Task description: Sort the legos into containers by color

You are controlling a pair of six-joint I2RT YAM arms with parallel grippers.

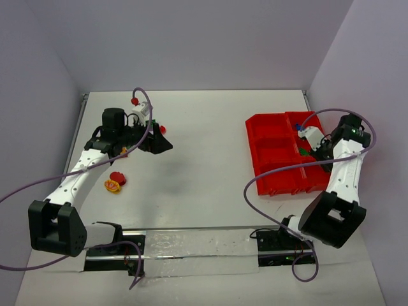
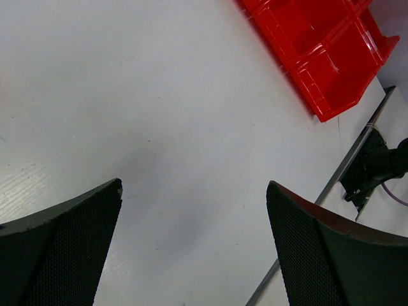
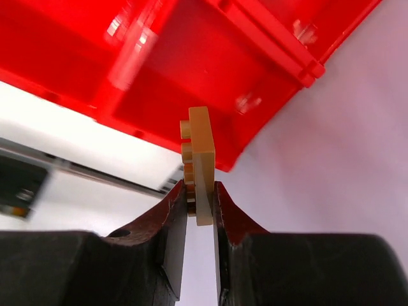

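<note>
One red tray [image 1: 271,185] was counted. Two red bricks were seen on the table [image 1: 210,159]: a far brick [image 1: 134,101] and a near brick [image 1: 118,176]. One yellow-orange piece [image 1: 112,186] was noted beside the last, one blue bit [image 1: 298,127] and one green bit [image 1: 305,152] at the tray, and one tan brick [image 3: 201,159] in the right wrist view.

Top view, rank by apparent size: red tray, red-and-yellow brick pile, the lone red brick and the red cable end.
1. Red tray, by far the largest.
2. Red-and-yellow brick pile.
3. Red cable end on the left gripper and the red brick to its right: both tiny and about alike, so I won't rank them.
</note>
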